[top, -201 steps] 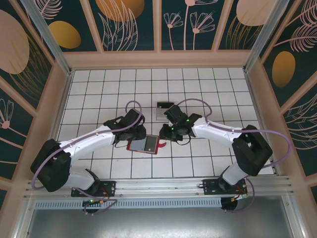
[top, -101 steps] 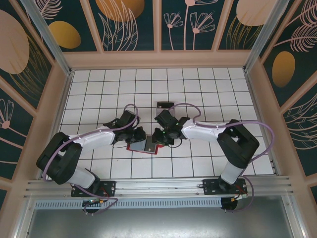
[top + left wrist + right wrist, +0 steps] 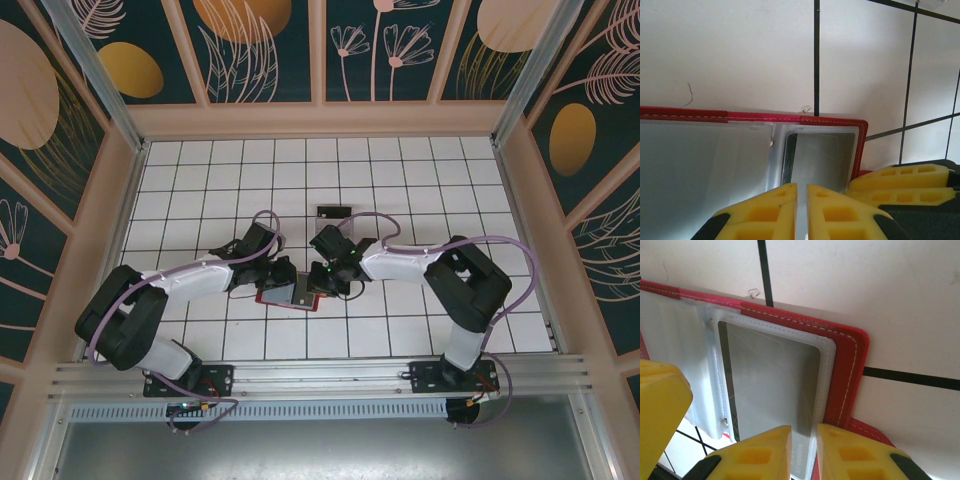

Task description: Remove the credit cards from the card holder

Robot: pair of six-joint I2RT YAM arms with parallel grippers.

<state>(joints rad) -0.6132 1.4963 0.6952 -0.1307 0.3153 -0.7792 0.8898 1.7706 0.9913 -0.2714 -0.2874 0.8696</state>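
Note:
The red card holder (image 3: 290, 297) lies open on the white tiles, grey inner face up. In the left wrist view its red stitched border (image 3: 765, 116) frames a clear pocket with a pale grey credit card (image 3: 822, 160) inside. My left gripper (image 3: 801, 210) sits at the holder's far edge, its jaws almost together on a thin grey strip of it. My right gripper (image 3: 804, 450) comes from the other side. Its jaws have closed in on the near edge of the credit card (image 3: 772, 385) in its pocket, next to the red border (image 3: 842, 375). From above, both grippers (image 3: 283, 280) (image 3: 318, 283) meet over the holder.
A small clear stand with a dark item (image 3: 332, 213) is on the tiles just behind the two wrists. The right gripper's yellow fingers (image 3: 905, 180) crowd the left gripper at the holder's corner. Wooden walls (image 3: 320, 118) ring the tiled floor.
The right arm has swung left and its gripper has come down onto the holder's right part. Both pairs of jaws have narrowed. The holder has stayed put.

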